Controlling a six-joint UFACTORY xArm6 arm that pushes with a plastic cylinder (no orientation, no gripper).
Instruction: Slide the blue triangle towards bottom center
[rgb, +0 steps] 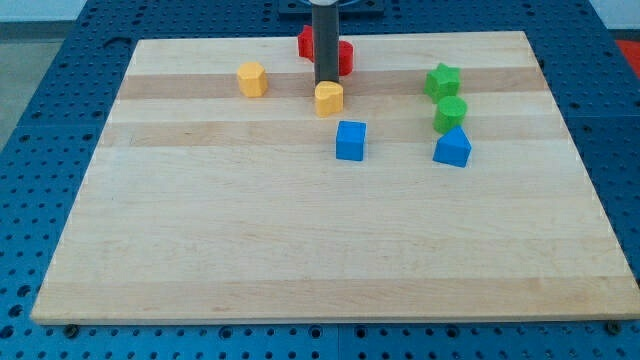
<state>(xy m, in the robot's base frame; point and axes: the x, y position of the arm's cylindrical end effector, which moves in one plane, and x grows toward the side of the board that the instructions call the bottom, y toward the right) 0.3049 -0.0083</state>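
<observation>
My tip (326, 83) comes down at the top middle of the wooden board (300, 260), its end right at the top edge of a yellow heart-shaped block (329, 98); whether they touch I can't tell. There are no jaws on this arm, just the dark rod. Behind the rod sit red blocks (343, 56), partly hidden, so their shapes are unclear.

The blue triangle (452, 148) lies well off to the view's right of the tip, in the upper right part of the board. Just above it is a green round block (450, 112), nearly touching it, and above that a green star (442, 80). A blue cube (350, 140) sits below and slightly right of the heart. A yellow block (252, 78) lies to the view's left of the tip.
</observation>
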